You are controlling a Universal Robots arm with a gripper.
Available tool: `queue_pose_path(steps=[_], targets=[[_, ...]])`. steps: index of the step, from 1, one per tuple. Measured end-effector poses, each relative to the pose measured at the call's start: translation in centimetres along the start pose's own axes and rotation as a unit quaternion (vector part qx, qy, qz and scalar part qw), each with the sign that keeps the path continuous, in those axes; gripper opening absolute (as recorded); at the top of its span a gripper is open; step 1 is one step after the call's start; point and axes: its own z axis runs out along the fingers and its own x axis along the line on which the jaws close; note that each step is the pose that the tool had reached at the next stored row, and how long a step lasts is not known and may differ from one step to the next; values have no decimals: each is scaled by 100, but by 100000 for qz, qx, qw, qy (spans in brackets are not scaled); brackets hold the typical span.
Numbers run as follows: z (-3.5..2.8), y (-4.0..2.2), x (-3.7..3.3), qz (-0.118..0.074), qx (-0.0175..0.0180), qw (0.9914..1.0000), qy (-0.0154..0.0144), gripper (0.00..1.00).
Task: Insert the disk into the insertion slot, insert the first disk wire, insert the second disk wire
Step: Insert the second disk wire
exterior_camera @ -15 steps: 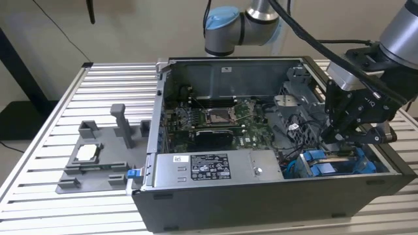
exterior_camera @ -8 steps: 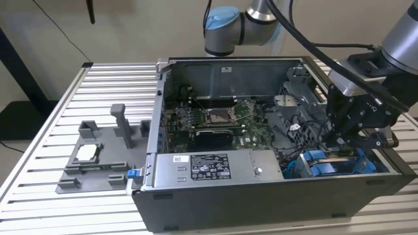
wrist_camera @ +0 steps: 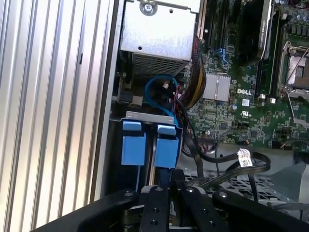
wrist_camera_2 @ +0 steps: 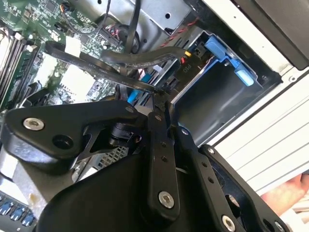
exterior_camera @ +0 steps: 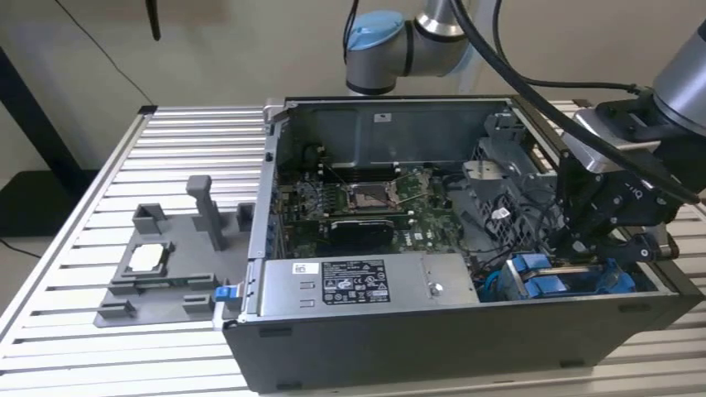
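My claw (wrist_camera_2: 157,99), fingers pressed together pinching a flat black disk wire (wrist_camera_2: 96,60), sits low right in the exterior view above the blue-caddied disk (exterior_camera: 557,279), positioned for plugging.

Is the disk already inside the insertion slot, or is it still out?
Inside. The disk's blue caddy tabs sit within the insertion slot at the case's corner, and the hand is just above them.

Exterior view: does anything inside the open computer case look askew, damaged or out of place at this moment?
Nothing stands out. The disk sits level with its blue caddy in the insertion slot at the case's corner, the gripper just above it. Black cables loop loosely over the board, none visibly snagged.
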Motion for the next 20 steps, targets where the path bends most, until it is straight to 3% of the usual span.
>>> queue_pose_path(steps=[3,5,6,8,9,10,14,20], targets=[[7,-33,5,76,-135,100000,-78,16],[9,-42,7,166,-439,99999,-145,16],[9,-44,7,233,-743,99997,-185,16],[10,-49,8,395,-1971,99979,-329,16],[8,-58,9,448,-2385,99970,-371,16],[8,-72,10,470,-2552,99966,-395,16],[5,-136,17,531,-2768,99959,-424,16],[24,-158,22,1599,-2692,99949,-549,16]])
